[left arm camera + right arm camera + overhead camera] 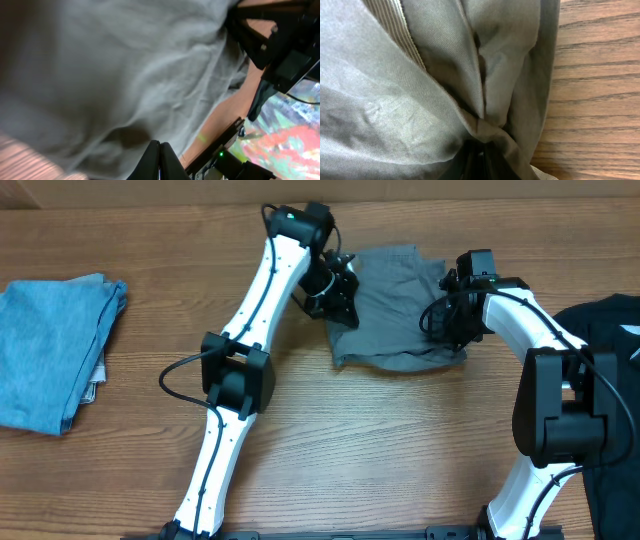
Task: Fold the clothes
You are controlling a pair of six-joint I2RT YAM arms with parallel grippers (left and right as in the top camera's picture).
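Observation:
The grey shorts (395, 305) lie bunched on the wooden table at the back centre. My left gripper (340, 295) is at their left edge. In the left wrist view its fingers (160, 159) are pressed together against the grey cloth (125, 75), which fills much of the view. My right gripper (447, 320) is at the shorts' right edge. In the right wrist view its fingers (479, 159) are buried in gathered folds of the shorts (395, 110), with a striped band of lining (402, 35) showing.
A light-blue folded garment (55, 350) lies at the far left. A black shirt with a white mark (612, 350) lies at the right edge, beside the right arm's base. Bare wood (595, 90) lies right of the shorts.

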